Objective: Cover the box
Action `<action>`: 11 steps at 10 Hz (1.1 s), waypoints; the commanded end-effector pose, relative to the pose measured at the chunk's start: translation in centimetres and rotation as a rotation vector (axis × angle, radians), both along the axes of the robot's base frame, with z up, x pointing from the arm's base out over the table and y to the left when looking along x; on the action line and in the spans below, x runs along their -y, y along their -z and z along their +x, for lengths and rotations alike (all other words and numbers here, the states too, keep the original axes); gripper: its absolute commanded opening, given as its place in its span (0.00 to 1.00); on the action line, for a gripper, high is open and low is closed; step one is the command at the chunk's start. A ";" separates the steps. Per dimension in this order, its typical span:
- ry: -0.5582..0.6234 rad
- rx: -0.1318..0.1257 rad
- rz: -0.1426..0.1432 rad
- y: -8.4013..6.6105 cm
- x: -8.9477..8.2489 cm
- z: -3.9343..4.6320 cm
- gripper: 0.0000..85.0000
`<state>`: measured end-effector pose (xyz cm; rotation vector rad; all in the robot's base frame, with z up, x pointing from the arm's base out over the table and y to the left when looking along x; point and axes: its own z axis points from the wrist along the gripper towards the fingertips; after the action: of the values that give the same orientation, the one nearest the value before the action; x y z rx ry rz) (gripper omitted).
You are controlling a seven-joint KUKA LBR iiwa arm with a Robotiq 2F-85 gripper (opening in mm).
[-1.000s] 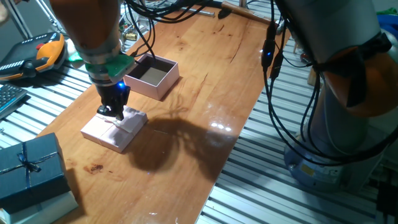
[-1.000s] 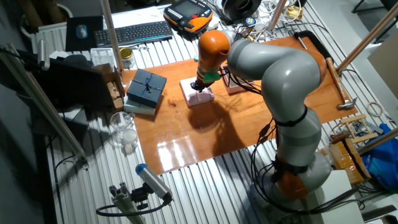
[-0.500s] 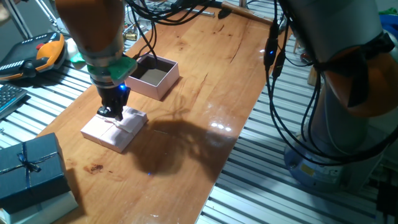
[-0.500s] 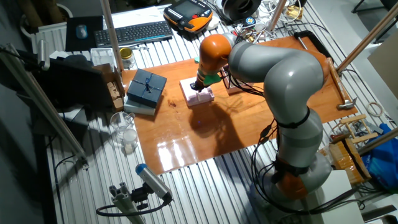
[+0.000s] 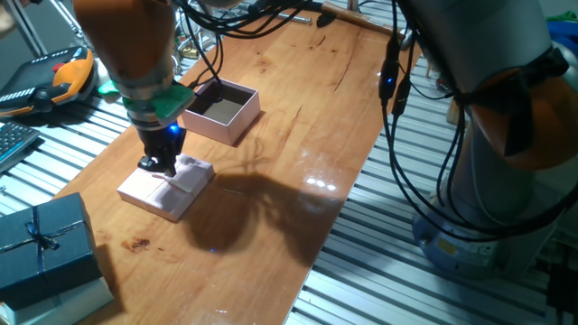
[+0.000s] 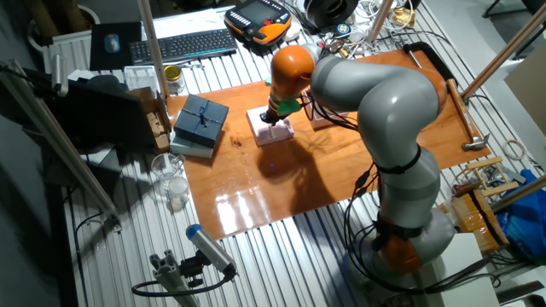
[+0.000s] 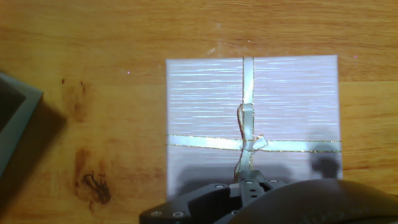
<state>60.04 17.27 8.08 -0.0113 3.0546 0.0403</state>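
Observation:
The box (image 5: pixel 221 110) is pale pink with a brownish inside. It stands open on the wooden table (image 5: pixel 298 108), behind and to the right of my gripper. The flat pink lid (image 5: pixel 153 191) with its string cross lies on the wood in front of the box. My gripper (image 5: pixel 160 166) reaches down over the lid's middle, fingers close together. In the hand view the lid (image 7: pixel 280 106) fills the middle, lying flat, and its near edge is hidden under my gripper (image 7: pixel 249 185). From the other side my gripper (image 6: pixel 271 119) stands over the lid (image 6: pixel 275 134).
A dark blue ribboned box (image 5: pixel 45 248) sits at the table's near left corner; its corner shows in the hand view (image 7: pixel 12 118). An orange and black pendant (image 5: pixel 54 77) and a keyboard lie beyond the left edge. Cables hang over the table's back.
My gripper has shifted slightly left and down over the lid's middle. The lid and the box have stayed in place.

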 end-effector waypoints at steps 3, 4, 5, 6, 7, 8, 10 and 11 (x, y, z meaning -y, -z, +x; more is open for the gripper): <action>0.021 -0.016 -0.002 -0.1 -0.9 0.18 0.00; 0.021 -0.019 0.001 -0.1 -1.0 0.22 0.00; 0.021 -0.019 0.006 0.1 -0.9 0.33 0.00; 0.021 -0.021 0.006 0.2 -0.9 0.49 0.00; 0.006 -0.022 0.002 0.4 -0.8 0.65 0.00; -0.007 -0.028 0.001 0.4 -0.7 0.71 0.00; 0.013 -0.007 -0.041 0.3 -0.7 0.69 0.40; 0.022 -0.010 -0.034 0.3 -0.7 0.70 0.60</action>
<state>60.74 17.95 7.81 0.0157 3.0663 -0.0131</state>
